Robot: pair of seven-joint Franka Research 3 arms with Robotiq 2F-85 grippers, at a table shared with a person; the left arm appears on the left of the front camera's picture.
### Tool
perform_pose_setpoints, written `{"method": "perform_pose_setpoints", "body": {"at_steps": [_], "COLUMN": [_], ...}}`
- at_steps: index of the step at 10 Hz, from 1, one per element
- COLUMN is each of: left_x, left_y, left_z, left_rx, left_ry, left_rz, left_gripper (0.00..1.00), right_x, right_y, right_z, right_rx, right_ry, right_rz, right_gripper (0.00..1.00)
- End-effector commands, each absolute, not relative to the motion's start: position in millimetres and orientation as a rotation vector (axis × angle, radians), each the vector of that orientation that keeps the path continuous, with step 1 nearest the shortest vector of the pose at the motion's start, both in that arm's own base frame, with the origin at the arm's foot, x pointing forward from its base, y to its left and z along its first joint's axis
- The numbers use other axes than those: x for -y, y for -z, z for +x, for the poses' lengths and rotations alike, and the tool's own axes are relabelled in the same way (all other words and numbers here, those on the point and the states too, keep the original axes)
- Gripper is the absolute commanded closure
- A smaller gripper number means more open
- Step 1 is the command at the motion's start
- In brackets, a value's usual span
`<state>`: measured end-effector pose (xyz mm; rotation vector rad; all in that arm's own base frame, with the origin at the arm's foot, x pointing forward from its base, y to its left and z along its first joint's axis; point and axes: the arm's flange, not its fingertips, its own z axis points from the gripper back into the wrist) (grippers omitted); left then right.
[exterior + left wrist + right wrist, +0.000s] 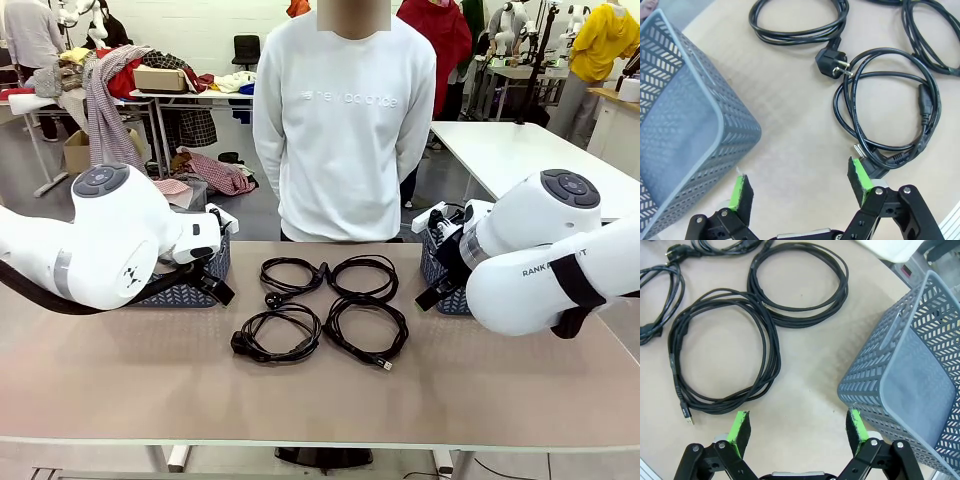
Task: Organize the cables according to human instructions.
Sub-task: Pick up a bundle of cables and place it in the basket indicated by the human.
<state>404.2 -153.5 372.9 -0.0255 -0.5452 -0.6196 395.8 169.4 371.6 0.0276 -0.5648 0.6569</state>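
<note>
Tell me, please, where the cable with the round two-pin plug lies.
In the front view that cable is the far-left coil of four, right of the left grey basket, behind the near-left cable.

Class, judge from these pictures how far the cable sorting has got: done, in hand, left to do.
Done: nothing; all four cables lie coiled on the table, and the left basket and right basket look empty. In hand: nothing; the left gripper and right gripper hang open. Left: sorting every cable.
</note>
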Motion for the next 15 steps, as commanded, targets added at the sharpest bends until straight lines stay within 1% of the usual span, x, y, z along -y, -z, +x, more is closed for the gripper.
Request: {"method": "perform_pose_setpoints", "body": {"at_steps": [1, 4, 6, 9, 12, 15], "left_x": [138.1, 116.6, 103.8, 79.0, 59.6, 43.7], "left_y": [-393.6, -417.9, -430.1, -447.5, -459.6, -463.4], "left_z": [398.2, 386.3, 377.0, 367.0, 361.7, 362.4], "left_rx": [0.576, 0.622, 0.630, 0.675, 0.702, 0.697], "left_ry": [0.673, 0.813, 0.904, 0.942, 0.946, 0.950], "left_rz": [-0.049, -0.129, -0.211, -0.317, -0.373, -0.413], "left_gripper": [0.00, 0.00, 0.00, 0.00, 0.00, 0.00], "right_x": [-156.7, -131.8, -116.8, -93.7, -70.4, -49.5], "right_y": [-388.3, -419.2, -437.2, -452.0, -461.6, -465.9], "right_z": [395.6, 384.7, 376.9, 367.8, 355.8, 341.4], "right_rx": [0.563, 0.566, 0.595, 0.644, 0.681, 0.703], "right_ry": [-0.704, -0.808, -0.830, -0.844, -0.872, -0.870], "right_rz": [0.097, 0.209, 0.254, 0.340, 0.424, 0.443], "right_gripper": [0.00, 0.00, 0.00, 0.00, 0.00, 0.00]}}
